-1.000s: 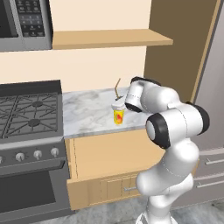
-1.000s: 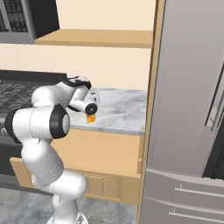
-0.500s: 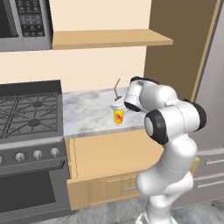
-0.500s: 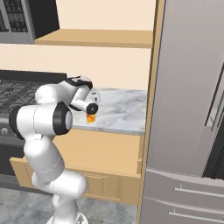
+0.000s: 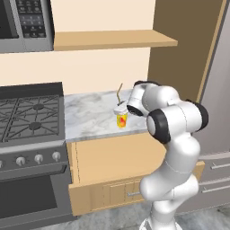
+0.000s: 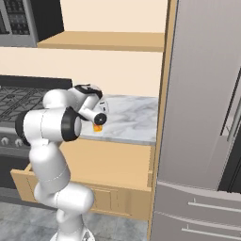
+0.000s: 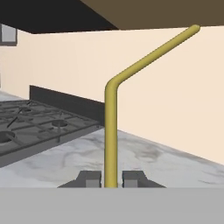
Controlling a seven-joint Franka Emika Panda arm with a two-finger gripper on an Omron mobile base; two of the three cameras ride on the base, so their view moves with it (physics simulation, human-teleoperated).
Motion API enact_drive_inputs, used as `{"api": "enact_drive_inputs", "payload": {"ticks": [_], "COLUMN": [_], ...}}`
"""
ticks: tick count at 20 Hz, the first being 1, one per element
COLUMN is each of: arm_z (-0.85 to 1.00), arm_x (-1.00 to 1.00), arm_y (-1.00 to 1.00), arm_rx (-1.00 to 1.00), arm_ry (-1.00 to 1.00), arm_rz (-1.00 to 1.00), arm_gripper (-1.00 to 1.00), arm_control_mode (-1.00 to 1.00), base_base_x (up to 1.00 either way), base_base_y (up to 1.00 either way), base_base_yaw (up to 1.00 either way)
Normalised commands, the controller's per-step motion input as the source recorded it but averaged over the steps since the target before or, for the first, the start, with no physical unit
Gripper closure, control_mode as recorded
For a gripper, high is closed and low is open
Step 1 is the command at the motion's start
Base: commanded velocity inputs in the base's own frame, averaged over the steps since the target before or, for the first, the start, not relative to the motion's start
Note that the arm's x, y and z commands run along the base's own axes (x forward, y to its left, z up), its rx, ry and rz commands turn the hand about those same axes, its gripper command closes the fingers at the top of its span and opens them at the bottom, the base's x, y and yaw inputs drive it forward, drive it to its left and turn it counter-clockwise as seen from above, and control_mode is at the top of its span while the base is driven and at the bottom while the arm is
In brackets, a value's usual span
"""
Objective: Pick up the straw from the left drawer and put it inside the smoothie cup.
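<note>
Presently:
Straw (image 7: 111, 131): thin olive tube, bent top, standing in the cup.
Smoothie cup (image 5: 121, 117): tapered yellow, on marbled worktop (image 5: 90, 117).
Jaws (image 7: 111, 178): open around the straw's stem.

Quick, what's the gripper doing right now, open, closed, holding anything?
Gripper: open around the straw, with one of the fingers on each side of its stem.

My arm: elbow has swung closer to the small yellow smoothie cup (image 5: 121, 116).
My end effector (image 7: 111, 178): barely shifted beside that cup.
</note>
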Motion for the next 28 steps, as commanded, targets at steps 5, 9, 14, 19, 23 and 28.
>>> {"api": "enact_drive_inputs", "payload": {"ticks": [5,9,14,19,23,28], "arm_z": [-0.12,-0.04,0.00,0.00,0.00,0.00], "arm_x": [0.11,0.08,0.06,0.19,0.28,0.29], "arm_y": [0.00,0.00,0.00,0.00,0.00,0.00], "arm_rx": [0.00,0.00,0.01,0.03,0.04,0.05], "arm_ry": [0.00,-0.01,-0.03,0.00,0.00,0.00], "arm_rz": [0.00,0.00,0.00,0.00,0.00,0.00], "arm_gripper": [1.00,1.00,1.00,1.00,1.00,1.00], "arm_control_mode": [-1.00,-1.00,-1.00,-1.00,-1.00,-1.00], "base_base_x": [0.00,0.00,0.00,0.00,0.00,0.00], "base_base_y": [0.00,0.00,0.00,0.00,0.00,0.00], "base_base_yaw": [0.00,0.00,0.00,0.00,0.00,0.00]}}
